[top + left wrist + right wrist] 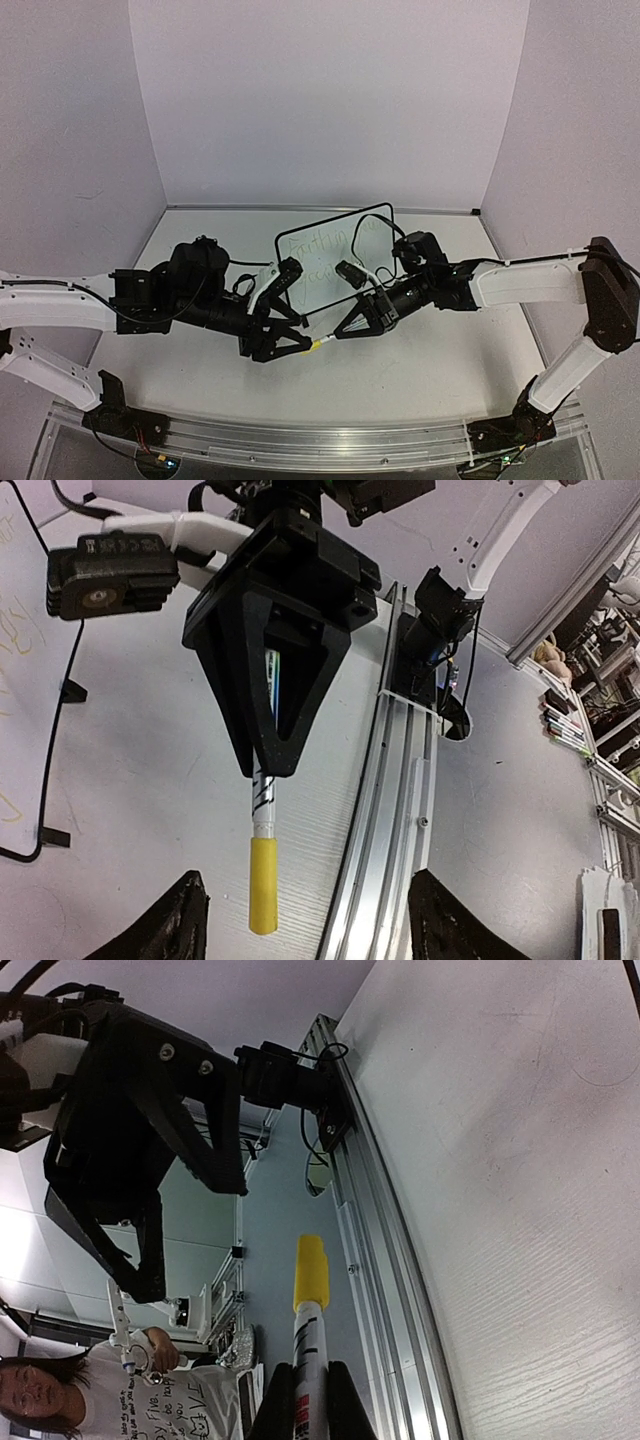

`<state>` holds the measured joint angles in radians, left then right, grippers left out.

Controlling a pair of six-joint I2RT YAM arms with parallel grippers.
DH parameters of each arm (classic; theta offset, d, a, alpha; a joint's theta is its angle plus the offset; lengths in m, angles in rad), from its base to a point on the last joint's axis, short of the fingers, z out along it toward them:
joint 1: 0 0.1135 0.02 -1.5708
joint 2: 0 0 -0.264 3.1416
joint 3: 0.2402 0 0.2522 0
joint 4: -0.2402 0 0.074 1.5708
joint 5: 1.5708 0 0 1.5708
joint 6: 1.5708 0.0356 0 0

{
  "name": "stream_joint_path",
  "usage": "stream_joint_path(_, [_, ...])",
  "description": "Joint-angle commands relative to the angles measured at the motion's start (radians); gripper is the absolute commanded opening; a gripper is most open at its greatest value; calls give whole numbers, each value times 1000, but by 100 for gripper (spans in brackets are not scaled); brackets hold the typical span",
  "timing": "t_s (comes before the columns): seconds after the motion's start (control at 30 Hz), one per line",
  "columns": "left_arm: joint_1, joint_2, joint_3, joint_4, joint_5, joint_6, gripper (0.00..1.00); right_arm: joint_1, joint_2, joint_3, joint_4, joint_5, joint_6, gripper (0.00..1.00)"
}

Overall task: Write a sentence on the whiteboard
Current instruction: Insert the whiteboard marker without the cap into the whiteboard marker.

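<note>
**Left pincer** (303, 338): fingers stand apart. The wrist view shows both fingers (185, 920) spread wide, with the yellow cap of a white-barrelled marker pen (263, 880) between them and touching neither.

**Right pincer** (342, 330): clamped on the barrel of the marker pen. The capped end projects from its fingertips toward the left pincer, tip to tip with it.

**Small white rectangular board with a thin black frame** (330, 228): on the far side of both pincers, just behind their tips and apart from them. It is propped up, not lying flat.

**Two lines of faint yellow-green cursive handwriting** (318, 255): on the board face, nearer the left pincer's side. The words are too faint to read.

**White table** (420, 370): beneath both pincers, which hang above it.
</note>
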<state>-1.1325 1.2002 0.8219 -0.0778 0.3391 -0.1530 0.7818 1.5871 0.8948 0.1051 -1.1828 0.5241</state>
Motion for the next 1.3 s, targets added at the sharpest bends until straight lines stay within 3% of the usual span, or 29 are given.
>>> stream_joint_path(0.0, [16,20,-14,-11,103,-92,68,4,-41,50,32,-30,1,0])
stream_joint_path(0.3, [34,81,-15,-3,162,-135,62,4,-67,47,31,-42,4,0])
stream_joint_path(0.93, [36,139,38,20,218,-122,2,12,-59,45,30,-64,-5,0])
stream_joint_path(1.27, [36,189,72,72,245,-119,0,42,-43,56,30,-78,-10,0])
